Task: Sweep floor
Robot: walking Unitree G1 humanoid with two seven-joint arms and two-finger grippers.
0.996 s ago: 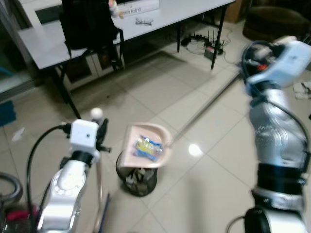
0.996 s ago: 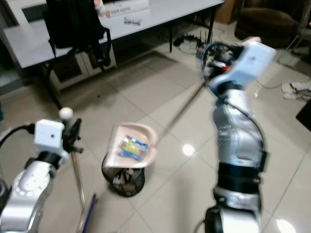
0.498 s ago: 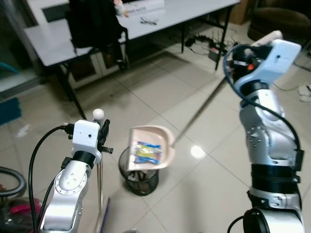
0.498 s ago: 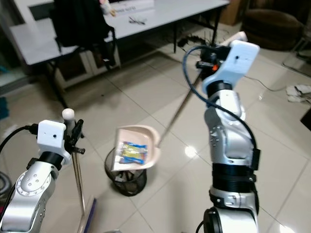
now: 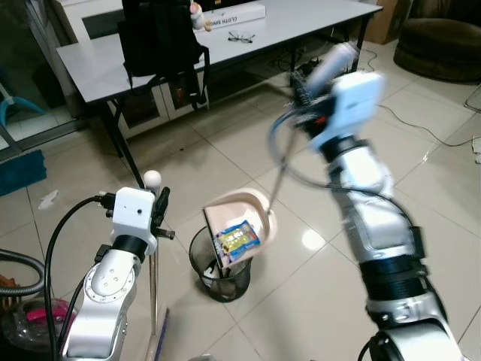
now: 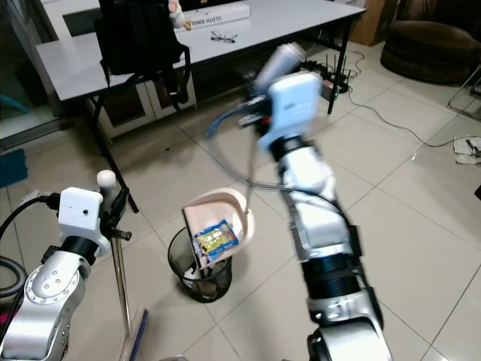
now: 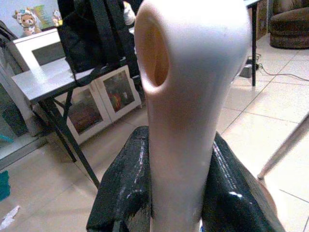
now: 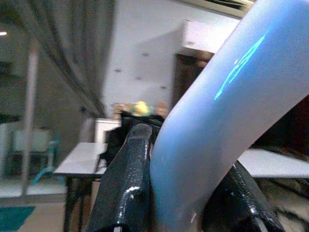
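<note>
A pink dustpan (image 5: pixel 242 218) hangs steeply tipped over a black wire bin (image 5: pixel 213 269). A yellow and blue packet (image 5: pixel 238 239) lies in the pan near its lower edge. The pan's long thin handle (image 5: pixel 276 174) runs up to my raised right gripper (image 5: pixel 303 96), blurred here; in the right wrist view that gripper (image 8: pixel 181 188) is shut on the handle's pale grip (image 8: pixel 212 121). At the left my left gripper (image 5: pixel 158 216) is shut on the upright broom pole (image 5: pixel 152 278), just under its cream knob (image 7: pixel 190 72). The black fingers (image 7: pixel 120 193) clamp it from both sides.
A grey table (image 5: pixel 98 56) with a black backpack (image 5: pixel 159 34), glasses and a box stands behind. Cables lie on the tiles under its right end. A brown seat (image 5: pixel 440 45) is at the far right. A vacuum hose (image 5: pixel 15 263) lies at the near left.
My right arm has swung up and to the left, lifting the handle and tipping the dustpan from nearly level to steep over the bin. The packet slid down the pan. The left arm stayed.
</note>
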